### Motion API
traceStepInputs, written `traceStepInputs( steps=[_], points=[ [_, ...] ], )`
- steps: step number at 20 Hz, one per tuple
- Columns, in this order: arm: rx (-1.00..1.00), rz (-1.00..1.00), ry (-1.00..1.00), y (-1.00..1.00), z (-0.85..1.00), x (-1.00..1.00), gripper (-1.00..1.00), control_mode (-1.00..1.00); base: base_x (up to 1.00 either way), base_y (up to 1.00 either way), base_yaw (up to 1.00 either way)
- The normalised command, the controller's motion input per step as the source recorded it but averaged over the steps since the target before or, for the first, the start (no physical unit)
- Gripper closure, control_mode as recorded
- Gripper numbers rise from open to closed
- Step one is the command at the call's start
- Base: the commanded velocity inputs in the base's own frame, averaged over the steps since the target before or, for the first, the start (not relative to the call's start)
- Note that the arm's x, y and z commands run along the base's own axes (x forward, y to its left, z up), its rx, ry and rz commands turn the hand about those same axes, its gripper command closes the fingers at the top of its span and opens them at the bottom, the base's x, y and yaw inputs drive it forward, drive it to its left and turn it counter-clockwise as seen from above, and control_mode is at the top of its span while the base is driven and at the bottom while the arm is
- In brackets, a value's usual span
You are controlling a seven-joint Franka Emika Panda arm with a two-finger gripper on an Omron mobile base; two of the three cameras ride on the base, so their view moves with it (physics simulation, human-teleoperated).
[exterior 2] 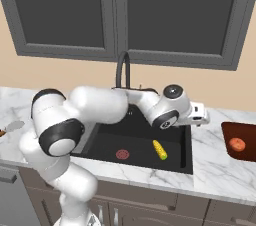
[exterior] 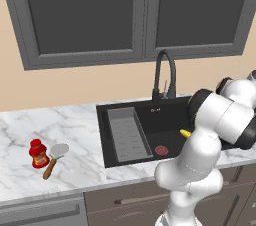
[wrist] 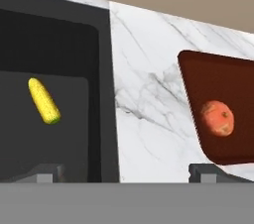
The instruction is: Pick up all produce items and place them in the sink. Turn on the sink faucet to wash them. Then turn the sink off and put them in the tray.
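Fingers [wrist: 126, 172] stand fully apart and hold nothing; in the hand view the two dark tips sit at the lower edge, one over the sink side and one over the tray side, with bare marble bench [wrist: 149, 94] between them. The gripper [exterior 2: 200, 116] hangs above the bench strip just right of the sink [exterior 2: 185, 162], well clear of both produce items. The corn cob [wrist: 43, 101] lies on the black sink floor, tilted, greenish end down in the hand view; the right base view places it near the red drain [exterior 2: 123, 154] but apart from it. The orange-red vegetable [wrist: 218, 118] already rests inside the reddish-brown tray [wrist: 198, 74] on the bench to the right of the sink. The faucet [exterior: 165, 72] rises behind the basin; whether water runs cannot be told. Judgement: one item is delivered and the corn cob remains to be fetched. Risks from here: the cob is round and lies at an angle, so a descent that is not aligned across its narrow width may roll or push it along the sink floor instead of clamping it. The sink wall lies close to the descent path, and a careless swing could strike it. A release too near the tray edge could let the cob roll onto the bench or knock the vegetable.
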Motion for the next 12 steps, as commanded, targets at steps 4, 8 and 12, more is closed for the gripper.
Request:
traceStepInputs(
  steps=[4, 8, 12],
  points=[
    [0.00, 0.06, 0.07, 0.74, 0.26, -0.19, -1.00, -1.00, 0.00, 0.00, 0.00],
    [0.00, 0.06, 0.06, 0.74, 0.17, -0.20, -1.00, -1.00, 0.00, 0.00, 0.00],
    [0.02, 0.05, 0.05, 0.30, 0.00, -0.10, -1.00, -1.00, 0.00, 0.00, 0.00]
  ],
)
